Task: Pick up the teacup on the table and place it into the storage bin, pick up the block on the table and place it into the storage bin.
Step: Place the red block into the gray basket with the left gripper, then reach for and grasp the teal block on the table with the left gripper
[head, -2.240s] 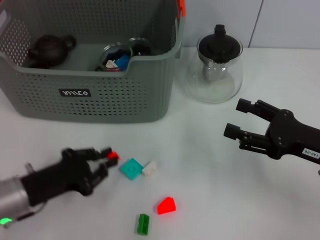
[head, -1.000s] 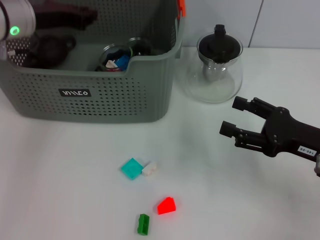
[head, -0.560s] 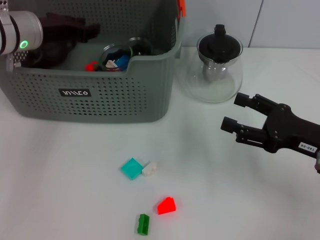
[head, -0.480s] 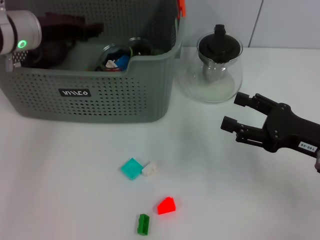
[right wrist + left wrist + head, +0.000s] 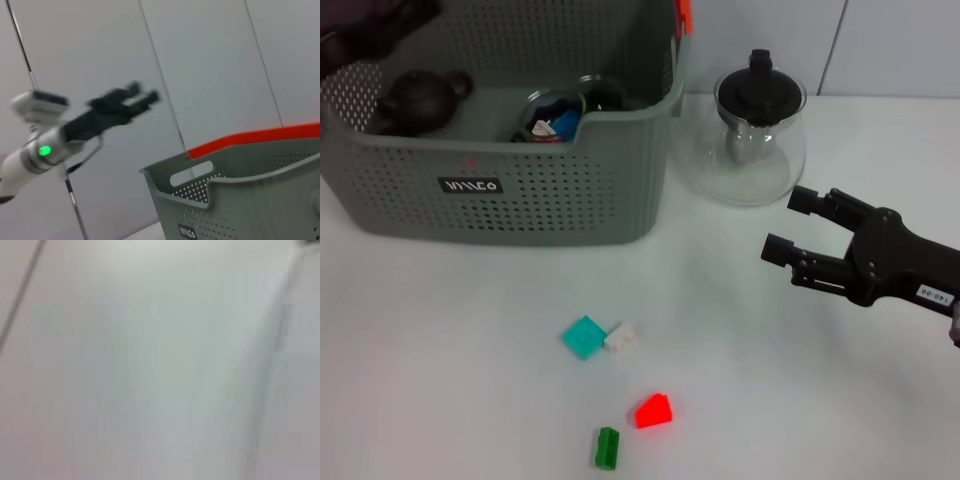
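Observation:
The grey-green storage bin stands at the back left of the white table; its rim also shows in the right wrist view. Inside it are a glass teacup holding coloured pieces and a dark teapot. Loose blocks lie in front of the bin: teal, white, red and green. My left gripper is raised above the bin's back left corner; the right wrist view shows this left gripper open and empty. My right gripper hovers open at the right.
A glass teapot with a black lid stands right of the bin, just behind my right gripper. The bin's orange handle shows at its right end. The left wrist view shows only a blurred pale surface.
My left gripper carried a small red block from the table up over the bin, let it go there, and has since risen toward the back left. The right arm has barely moved.

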Robot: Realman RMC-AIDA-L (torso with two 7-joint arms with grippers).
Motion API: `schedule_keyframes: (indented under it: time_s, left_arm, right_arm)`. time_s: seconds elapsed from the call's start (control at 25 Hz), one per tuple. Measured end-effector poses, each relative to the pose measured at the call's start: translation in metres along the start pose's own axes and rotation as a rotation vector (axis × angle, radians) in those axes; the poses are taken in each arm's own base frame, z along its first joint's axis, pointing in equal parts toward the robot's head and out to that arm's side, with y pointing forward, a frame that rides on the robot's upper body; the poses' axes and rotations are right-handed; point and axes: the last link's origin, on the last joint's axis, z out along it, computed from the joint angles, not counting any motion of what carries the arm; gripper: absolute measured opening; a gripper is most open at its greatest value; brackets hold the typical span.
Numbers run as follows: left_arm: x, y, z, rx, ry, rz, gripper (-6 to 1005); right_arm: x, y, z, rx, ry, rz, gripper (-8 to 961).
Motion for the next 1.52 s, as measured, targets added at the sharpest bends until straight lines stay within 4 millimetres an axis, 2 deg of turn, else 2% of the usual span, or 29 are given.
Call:
schedule_keyframes:
  time_s: [0.12,0.16,0.2,0.28,0.36,0.48,0.64,0.8,1.0,1.2,1.52]
  left_arm:
    - [-0.016,0.017,-0.030,-0.058,0.018,0.078,656]
    - [-0.033,0.026,-0.044,-0.066,-0.022,0.117,658]
    - [-0.039,0.029,-0.049,-0.065,-0.038,0.127,660]
    - [-0.065,0.041,-0.067,-0.051,-0.113,0.165,660]
    - [-0.086,0.049,-0.078,-0.051,-0.193,0.194,661]
    - [-0.115,0.057,-0.086,-0.075,-0.296,0.191,661]
    - [-0.146,0.060,-0.081,-0.098,-0.408,0.159,662]
    - [-0.174,0.062,-0.063,-0.107,-0.466,0.154,661]
    - [-0.199,0.063,-0.053,-0.078,-0.510,0.231,661]
    - [-0.211,0.061,-0.051,-0.050,-0.550,0.265,662]
    - [-0.215,0.062,-0.045,-0.041,-0.543,0.289,661]
  right_arm:
    - [0.001,0.000,-0.001,0.002,0.000,0.003,944]
    - [0.001,0.000,-0.001,0.003,0.001,0.004,944]
    - [0.002,0.001,-0.002,0.005,0.001,0.005,944]
    - [0.002,0.001,-0.002,0.006,0.001,0.006,944]
    - [0.002,0.000,-0.003,0.008,0.001,0.007,944]
    - [0.001,0.000,-0.002,0.006,0.001,0.009,944]
    - [0.000,0.000,-0.001,0.002,0.002,0.007,944]
    - [0.002,0.001,-0.001,0.004,0.002,0.015,944]
    - [0.004,0.002,-0.002,0.004,-0.002,0.026,944]
    - [0.005,0.002,-0.003,0.005,-0.002,0.028,945]
    - [0.004,0.002,-0.003,0.005,-0.003,0.028,945]
